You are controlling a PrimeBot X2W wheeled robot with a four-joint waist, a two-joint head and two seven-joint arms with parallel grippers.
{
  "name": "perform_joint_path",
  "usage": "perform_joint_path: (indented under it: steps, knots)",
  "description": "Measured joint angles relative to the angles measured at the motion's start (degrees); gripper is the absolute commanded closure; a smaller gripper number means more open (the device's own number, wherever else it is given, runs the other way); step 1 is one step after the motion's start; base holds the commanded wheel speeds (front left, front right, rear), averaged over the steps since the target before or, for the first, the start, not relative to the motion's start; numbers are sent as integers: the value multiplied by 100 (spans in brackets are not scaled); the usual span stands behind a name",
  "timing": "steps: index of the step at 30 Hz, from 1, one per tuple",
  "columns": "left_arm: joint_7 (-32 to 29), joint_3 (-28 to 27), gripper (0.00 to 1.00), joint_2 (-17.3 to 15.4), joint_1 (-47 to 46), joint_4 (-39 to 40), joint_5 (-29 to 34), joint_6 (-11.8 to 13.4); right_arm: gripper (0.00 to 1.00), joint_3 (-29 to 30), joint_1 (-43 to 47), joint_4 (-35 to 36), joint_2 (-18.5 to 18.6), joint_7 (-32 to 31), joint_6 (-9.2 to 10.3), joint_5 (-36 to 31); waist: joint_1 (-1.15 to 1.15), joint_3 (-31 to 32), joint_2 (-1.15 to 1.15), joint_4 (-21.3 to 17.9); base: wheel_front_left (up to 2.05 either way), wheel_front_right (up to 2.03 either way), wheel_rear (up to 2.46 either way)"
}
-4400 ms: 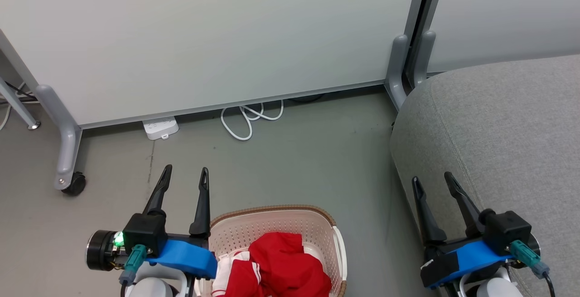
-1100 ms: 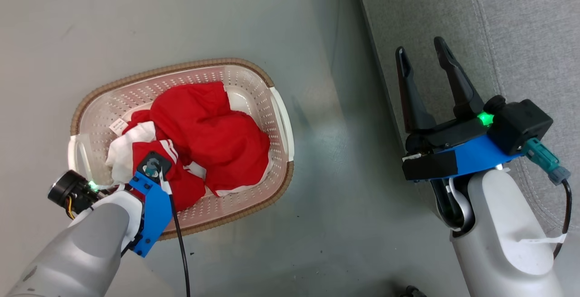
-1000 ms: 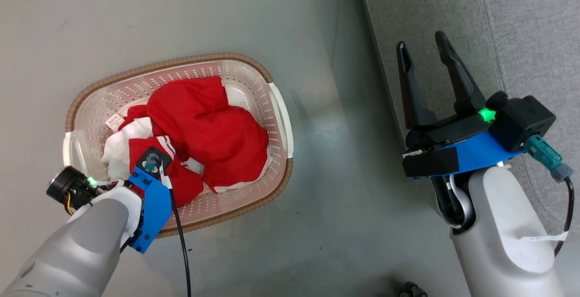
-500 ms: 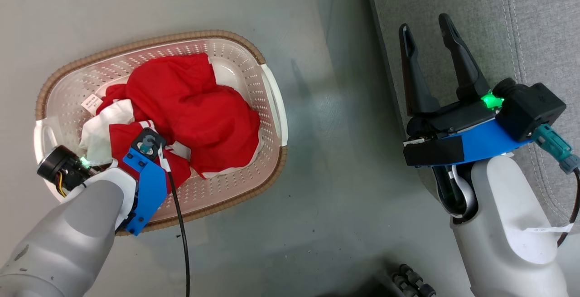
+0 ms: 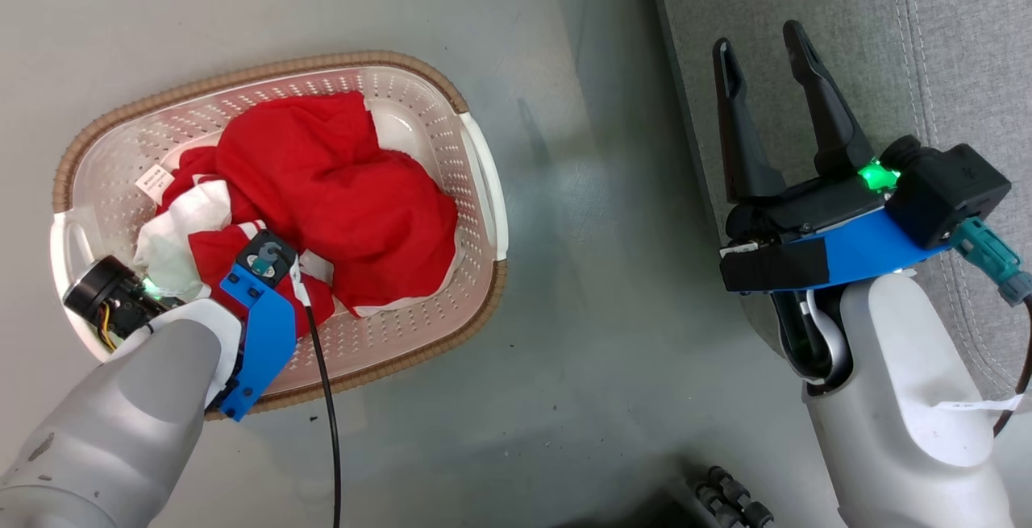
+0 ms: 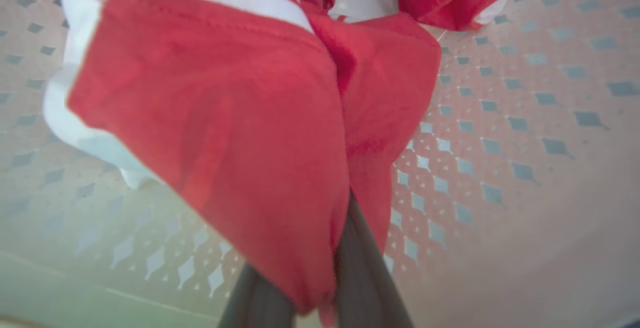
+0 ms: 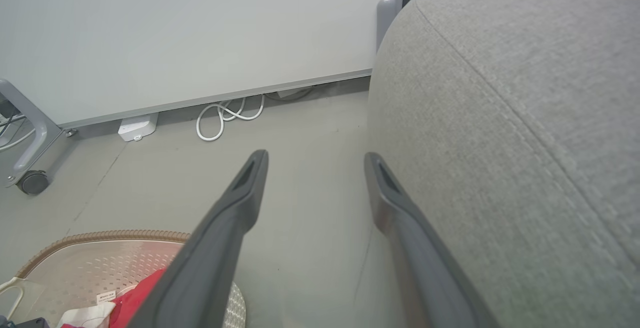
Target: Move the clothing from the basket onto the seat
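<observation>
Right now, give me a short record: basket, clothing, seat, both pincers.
basket: on the floor, left of the seat
clothing: bunched inside the basket
seat: no clothing on the visible part
left pincer: shut on a red fold of clothing, inside the basket
right pincer: open, empty, above the seat's edge

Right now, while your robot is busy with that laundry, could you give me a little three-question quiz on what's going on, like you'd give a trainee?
1. True or false: the right claw holds something.
2. The left claw is shut on: A) red clothing; B) a shoe; C) nothing.
3. Fill in: the clothing lies in the ____, not yet on the grey seat.
Key: 1 false, it is open and empty; 2 A; 3 basket.
</observation>
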State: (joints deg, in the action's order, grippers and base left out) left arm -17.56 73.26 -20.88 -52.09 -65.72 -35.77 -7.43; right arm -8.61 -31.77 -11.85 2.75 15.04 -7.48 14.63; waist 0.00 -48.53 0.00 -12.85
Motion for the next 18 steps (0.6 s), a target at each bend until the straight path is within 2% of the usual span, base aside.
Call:
perform_joint_path:
  steps: [11,18]
  knots:
    - [136,3,100,148,93,86,3,0,0,26,21,-103,0,1,0,-49,0,297,0,72,0,0,0]
    - [522,4,100,382,240,269,-53,0,0,142,165,-210,-1,0,0,-210,0,668,0,218,0,0,0]
